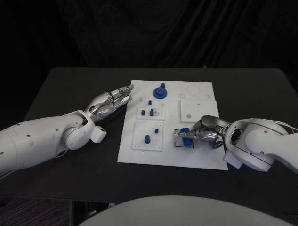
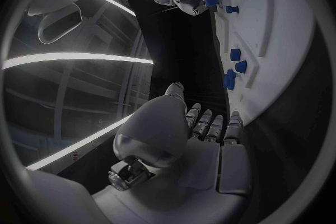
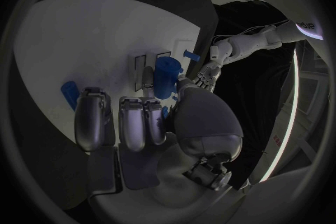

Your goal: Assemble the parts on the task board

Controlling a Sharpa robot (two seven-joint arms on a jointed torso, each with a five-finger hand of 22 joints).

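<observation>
The right robot hand (image 1: 202, 133) rests over the near right part of the task board (image 1: 169, 155), its fingers curled around a blue cylindrical part (image 1: 185, 136) that lies on its side across a small square block under the hand. In the right wrist view the same part (image 3: 167, 77) lies on its side at the fingertips (image 3: 131, 117), with the thumb beside it; the fingers press close to it, so the hand holds the part.

The left robot hand (image 1: 111, 101) hovers over the black counter (image 1: 67, 89) just off the board's left edge, palm flat, fingers straight and lying side by side, holding nothing. Its fingertips point toward the board's far left corner.

Just beyond the left hand's fingertips a round blue part (image 1: 161, 92) stands on the board. Between the two hands, small blue parts (image 1: 147, 113) sit in one raised block, and a blue peg (image 1: 147, 139) stands in another, beside the right hand.
</observation>
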